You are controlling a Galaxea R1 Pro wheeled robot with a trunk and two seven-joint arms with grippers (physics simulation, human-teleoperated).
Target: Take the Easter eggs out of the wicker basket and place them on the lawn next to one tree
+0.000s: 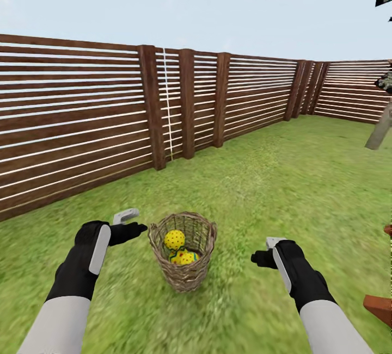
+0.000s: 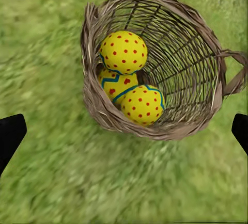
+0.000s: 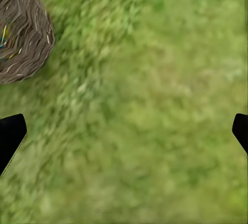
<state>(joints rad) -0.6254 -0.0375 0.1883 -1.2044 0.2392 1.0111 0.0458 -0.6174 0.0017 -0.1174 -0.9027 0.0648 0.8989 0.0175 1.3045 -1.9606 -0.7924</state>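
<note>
Left wrist view — three Easter eggs (image 2: 124, 52) piled inside wicker basket (image 2: 212, 69).

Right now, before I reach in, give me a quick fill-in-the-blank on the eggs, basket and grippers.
1. All ___ Easter eggs lie inside the wicker basket.
2. The basket stands on the ___ between the two grippers.
3. The left gripper and right gripper both have their jaws ___.
4. Behind the basket runs a slatted wooden ___.

Missing words: three; lawn; open; fence
</note>
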